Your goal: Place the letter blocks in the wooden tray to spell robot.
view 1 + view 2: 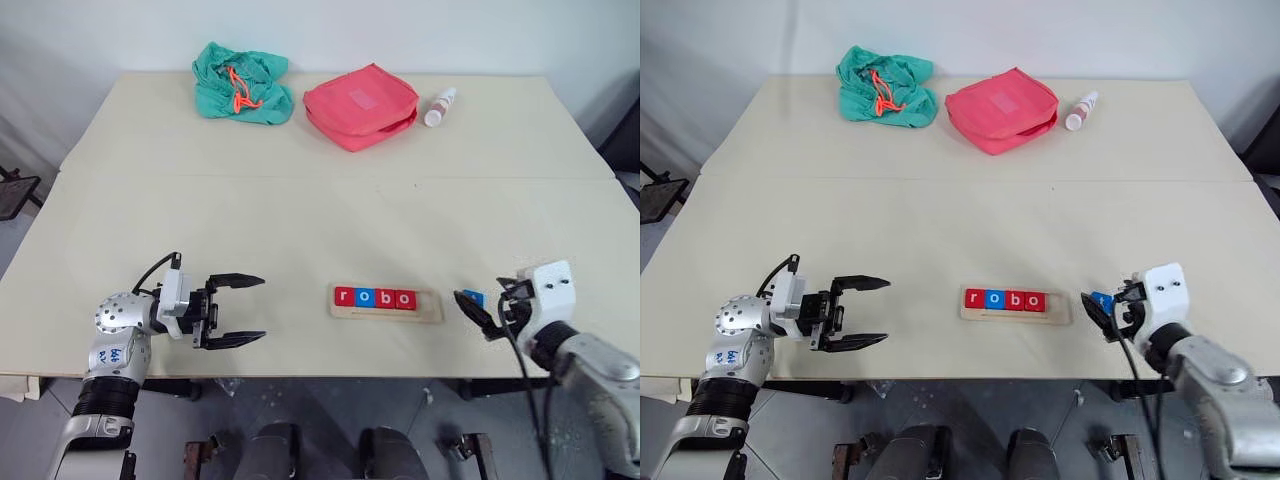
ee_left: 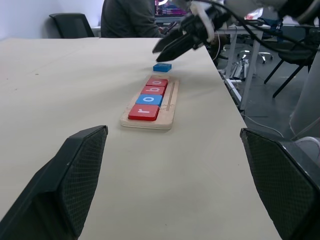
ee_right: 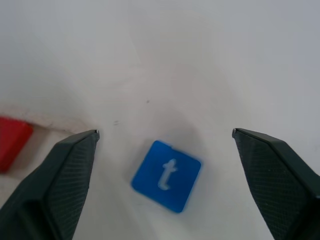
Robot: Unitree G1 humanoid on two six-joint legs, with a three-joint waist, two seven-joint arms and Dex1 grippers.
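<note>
Beige table (image 1: 300,210): blue t tile (image 3: 166,176) lies flat between the right gripper's (image 3: 165,137) wide-open jaws; left gripper (image 1: 240,310) gapes wide too.

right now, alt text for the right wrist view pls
A blue t block lies flat on the pale table, between and ahead of the open right pincer. A red block shows at the edge.

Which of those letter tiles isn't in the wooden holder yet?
The blue t tile: it lies on the table beside the wooden tray, while r, o, b, o sit inside.
</note>
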